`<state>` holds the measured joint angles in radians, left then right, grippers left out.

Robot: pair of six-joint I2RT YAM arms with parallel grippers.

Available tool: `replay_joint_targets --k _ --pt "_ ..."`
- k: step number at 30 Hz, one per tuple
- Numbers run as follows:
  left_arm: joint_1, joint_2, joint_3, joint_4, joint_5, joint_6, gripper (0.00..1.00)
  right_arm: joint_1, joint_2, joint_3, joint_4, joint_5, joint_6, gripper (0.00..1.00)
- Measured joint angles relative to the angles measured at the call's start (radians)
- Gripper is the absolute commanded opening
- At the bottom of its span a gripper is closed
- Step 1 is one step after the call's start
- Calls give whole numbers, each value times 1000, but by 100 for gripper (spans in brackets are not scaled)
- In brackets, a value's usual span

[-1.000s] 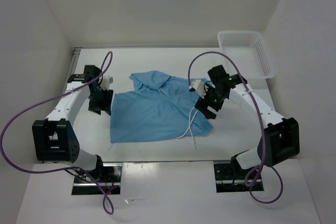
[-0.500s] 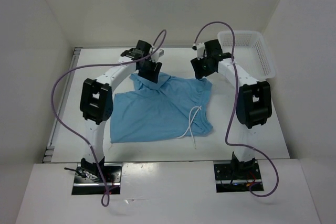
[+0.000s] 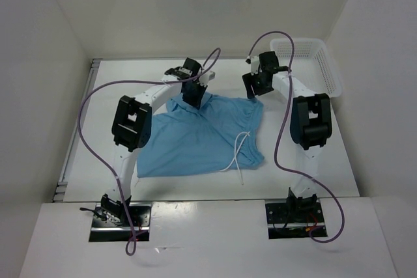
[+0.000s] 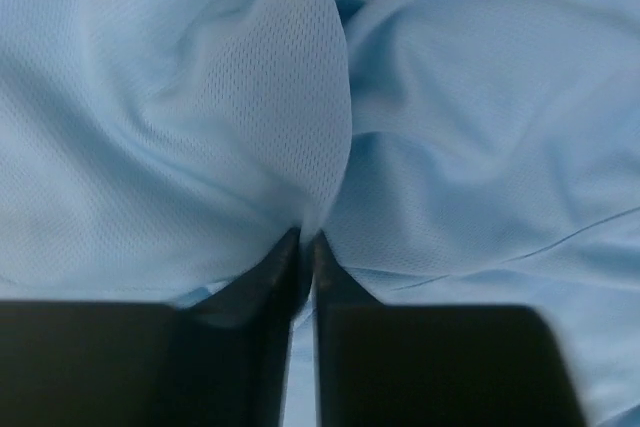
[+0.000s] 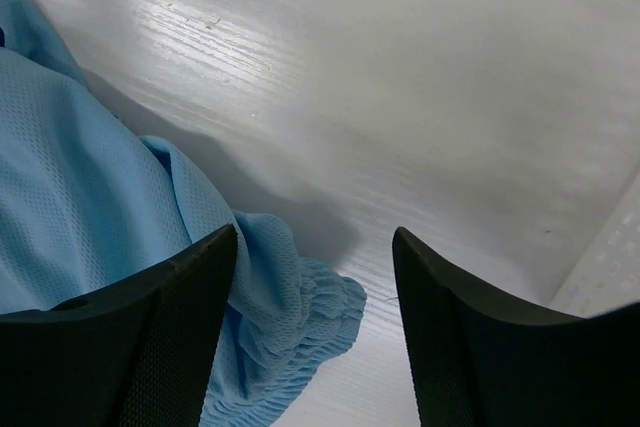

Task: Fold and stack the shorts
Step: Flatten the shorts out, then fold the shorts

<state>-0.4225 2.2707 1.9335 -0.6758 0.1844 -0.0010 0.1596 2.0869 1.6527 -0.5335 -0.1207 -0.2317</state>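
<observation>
Where the left gripper (image 4: 305, 244) meets the shorts (image 3: 202, 138), its two dark fingers (image 4: 255, 292) are almost pressed together. A raised ridge of sky-blue mesh runs up from right between their tips, so they are pinching a fold of the cloth. Beyond the tips the fabric spreads to both sides and fills the whole wrist view. It is puckered on the left of the ridge and smoother on the right, where a thin seam line crosses.

The right gripper (image 5: 312, 237) has its jaws spread wide and grips nothing. Between them lies mostly bare white table (image 5: 400, 67). The gathered waistband (image 5: 300, 347) reaches into the gap from the left jaw's side, and its ruffled corner ends short of the right jaw. The rest of the cloth lies outside and under the left jaw. I cannot tell whether that jaw touches it.

From above, both grippers are at the far edge of the shorts, the left one on a rumpled corner and the right one at the waistband corner. The garment lies flat on the near side of both pairs of jaws, with its white drawstring (image 3: 240, 154) trailing off the near edge. A white basket (image 3: 326, 63) stands just outside the right gripper.
</observation>
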Motion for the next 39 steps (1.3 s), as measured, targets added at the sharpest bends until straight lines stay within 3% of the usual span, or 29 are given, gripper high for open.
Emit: replay_joint_targets --k 1,3,5,6,7,9,10,12,19,25,29,33,35,36,38,39 --pt "-5 0 -5 0 -5 2 0 -3 0 -2 1 -6 -3 71" --pt "-10 0 -17 0 -19 -1 0 -8 1 -13 0 -16 -8 71" --pt "-6 -2 -23 -1 -33 -2 0 -13 10 -25 0 -29 -14 65" --pt "-3 -3 -24 -3 -43 -2 0 -14 16 -29 -2 -34 -18 59" --pt "2 -8 -24 -3 -54 -3 0 -14 26 -33 -2 -41 -24 44" --pt "15 -25 -24 -4 -80 -3 0 -14 42 -38 -6 -54 -32 28" --pt "23 -39 -23 -4 -90 -2 0 -14 50 -40 -9 -62 -37 12" --pt "46 -70 -19 -3 -126 -2 0 -14 57 -43 -18 -84 -47 0" --pt "180 -147 54 37 -277 -3 0 -14 57 -30 -42 -142 -65 0" --pt "235 -177 111 57 -351 -5 0 2 35 102 -34 -156 -53 0" --pt "235 -318 -2 71 -382 -5 0 4 -71 100 -31 -157 -58 0" --pt "233 -557 -238 79 -392 -6 0 58 -280 -72 10 -145 -111 0" --pt "224 -689 -410 86 -413 -5 0 122 -388 -209 38 -113 -151 7" --pt "214 -747 -497 75 -425 -5 0 168 -436 -290 45 -98 -175 28" --pt "198 -829 -668 59 -428 -3 0 250 -488 -412 39 -78 -206 48" --pt "192 -849 -737 40 -424 -3 0 286 -496 -465 29 -79 -223 64"
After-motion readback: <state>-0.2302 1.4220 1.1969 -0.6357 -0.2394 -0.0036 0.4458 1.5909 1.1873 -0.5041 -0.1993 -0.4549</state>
